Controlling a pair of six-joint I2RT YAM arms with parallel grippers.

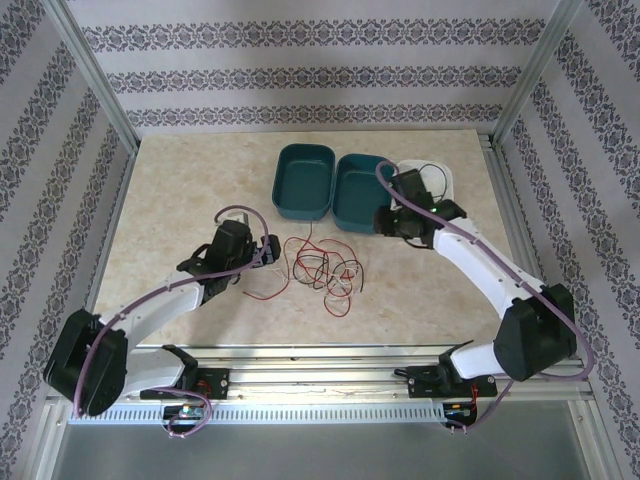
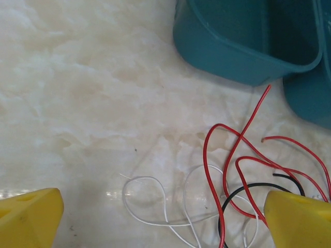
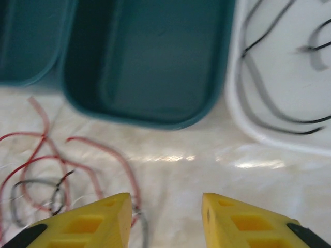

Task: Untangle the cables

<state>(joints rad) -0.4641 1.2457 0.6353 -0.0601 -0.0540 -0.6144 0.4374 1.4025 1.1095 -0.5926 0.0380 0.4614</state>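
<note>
Left hand point(image 2: 165, 219) spread wide, right hand point(image 3: 165, 217) partly spread, both empty over the counter point(image 1: 170, 200).
The cables point(image 1: 322, 268), a loose red, black and white tangle, lie on the counter between the two hands, near each. Beyond them stand a teal tub point(image 1: 303, 182) and a second teal tub point(image 1: 362, 190) side by side. To their right, a white tray point(image 3: 243, 119) holds a black cable point(image 3: 305, 122).

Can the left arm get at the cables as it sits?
Probably yes: the left arm hangs beside the cables, jaws wide open, some strands lying between them on the table, nothing blocking.
</note>
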